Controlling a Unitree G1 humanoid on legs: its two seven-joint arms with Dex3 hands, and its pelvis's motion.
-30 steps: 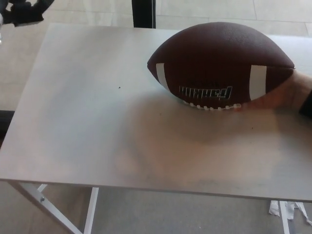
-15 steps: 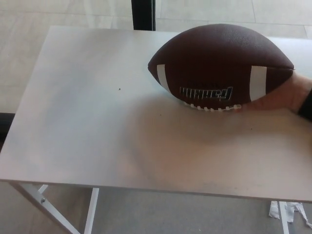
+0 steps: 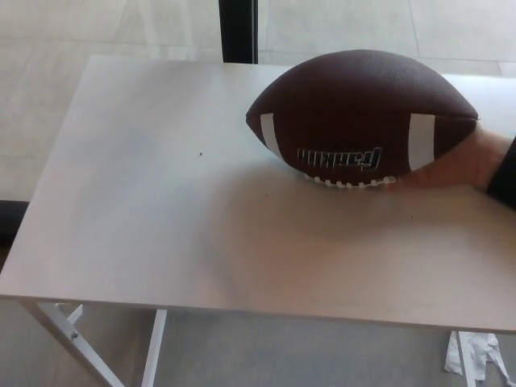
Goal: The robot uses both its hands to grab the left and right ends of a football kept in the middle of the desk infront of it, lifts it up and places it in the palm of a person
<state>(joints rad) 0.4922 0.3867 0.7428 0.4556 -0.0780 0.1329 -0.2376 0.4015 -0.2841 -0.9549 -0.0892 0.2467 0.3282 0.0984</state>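
A brown football (image 3: 363,113) with two white stripes and white laces lies lengthwise over the right half of the white desk (image 3: 145,201). A person's hand (image 3: 459,161) comes in from the right edge and holds the ball from beneath and at its right end, so the ball rests in the palm. A dark sleeve (image 3: 504,173) shows at the wrist. Neither of my hands shows in the head view.
A black post (image 3: 239,31) stands behind the desk's far edge. The desk's white legs (image 3: 72,339) show at the lower left. Crumpled white tape or paper (image 3: 476,355) lies on the floor at the lower right. Pale floor tiles surround the desk.
A black hand seen at the top left corner one second ago has left the picture. The camera has tilted a little, shifting the whole scene downward. The ball stays in the person's palm.
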